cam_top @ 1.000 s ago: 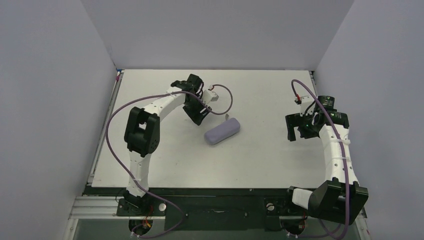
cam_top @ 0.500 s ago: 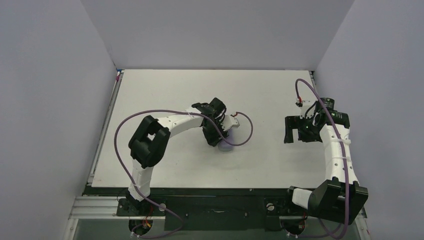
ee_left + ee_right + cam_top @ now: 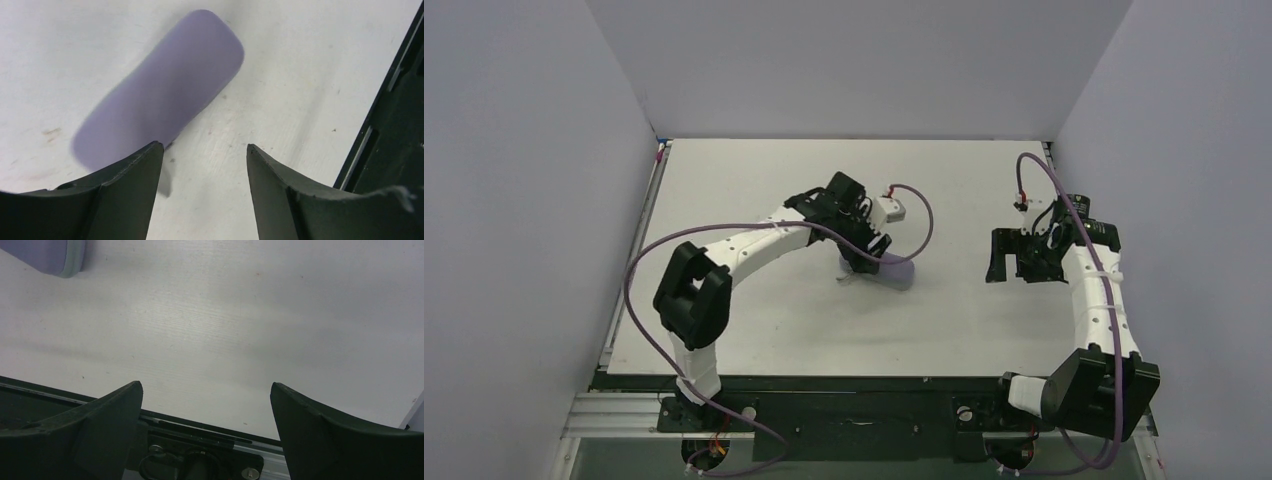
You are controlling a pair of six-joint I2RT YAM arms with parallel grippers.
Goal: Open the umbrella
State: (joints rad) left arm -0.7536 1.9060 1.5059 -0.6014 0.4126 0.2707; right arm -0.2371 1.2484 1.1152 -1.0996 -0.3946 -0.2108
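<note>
The opening step of the task is being dealt with: access to the umbrella is being sought, and the canopy itself is not yet being handled. No umbrella is being shown in any view. The only thing seen on the tabletop (image 3: 754,180) is a pale lavender capsule case (image 3: 160,95), lying flat and closed near the middle, and the umbrella is being judged to be shut inside it. That is a judgement only, since the contents are being hidden entirely by the shell.

The left tool (image 3: 205,150) is being held low over the case, with its fingers spread and nothing between them but bare tabletop. In its wrist view the case is lying just beyond the finger on the left of that view, slanting away, and whether the two are touching cannot be told. The right tool (image 3: 206,387) is being held well apart to the right, above the tabletop, its fingers spread wide and gripping nothing. Only a corner of the case is being caught at the top left of its wrist view.

For the next move, the right tool's spread fingers are being called on to be set astride the case's narrow width and pressed together, so that it is steadied. The left tool is then likely to be needed to part the shell and draw the umbrella out.
</note>
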